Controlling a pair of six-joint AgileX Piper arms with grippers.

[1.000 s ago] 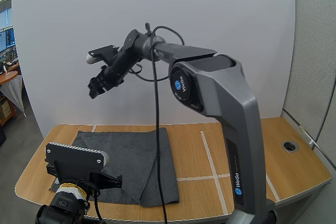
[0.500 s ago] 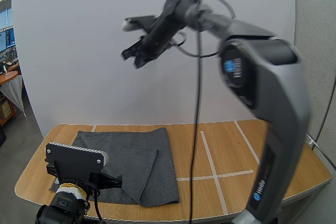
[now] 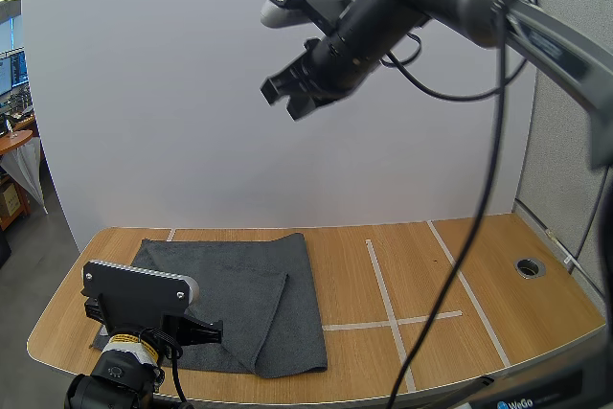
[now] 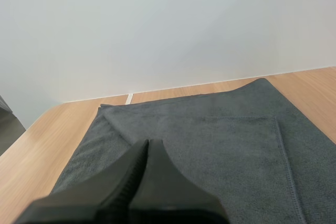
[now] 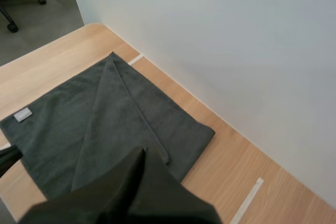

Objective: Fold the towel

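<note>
High view: right gripper held high in the air, well above the table, out over its left-centre part; arm reaching in from the upper right. From this angle the fingers read as a compact dark block, nothing between them. Towel, dark grey, lies flat on the table's left part, its far edge near the white wall, its near edge close to the front rim. It is partly folded: an upper layer sits on the lower one, with a slanted folded edge running through the right half. White tape lines cross the bare wood to the right of the towel, not touching it. Left wrist view: left gripper low over the near part of the towel, fingers pressed together into one dark wedge, holding nothing. The upper layer's stitched edge shows plainly over the lower layer; bare table beside it. Right wrist view: right gripper closed into one wedge, empty, looking down from well above the towel. A diagonal fold runs from the towel's far corner; a small pale label sits near one edge. Towel lies just beside the wall, on the table.
</note>
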